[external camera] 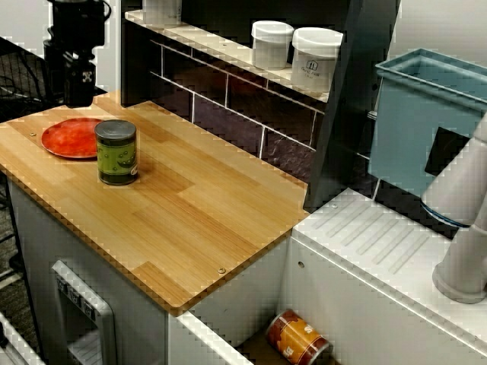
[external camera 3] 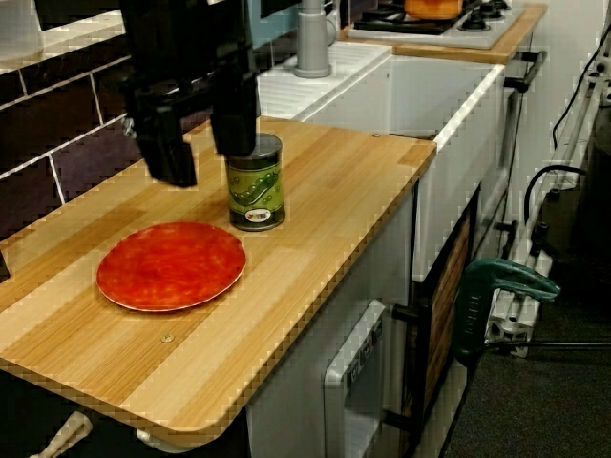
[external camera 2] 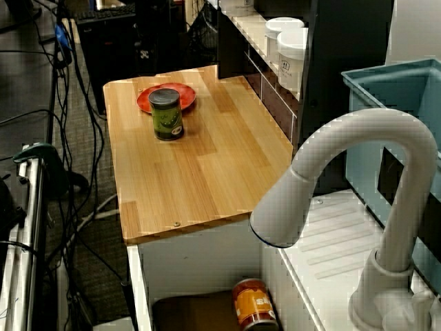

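Currently my tool (external camera 3: 204, 160) hangs spread and empty beside the green-labelled metal can (external camera 3: 256, 186); a sideways nudge could tip it onto the flat red plate (external camera 3: 172, 265).

Black boxy claw (external camera 3: 205, 160), two thick fingers (external camera 3: 170, 143), white marking (external camera: 86, 74) (small, cross-like) on housing

1. The sink-side view looks down across the wooden counter (external camera: 190, 205) at the green can (external camera: 116, 152), fairly near.
2. The view behind the faucet (external camera 2: 365, 125) faces the can too, from farther back.
3. The low view beyond the can looks back toward the sink (external camera 3: 449, 105), close; all three share the can.
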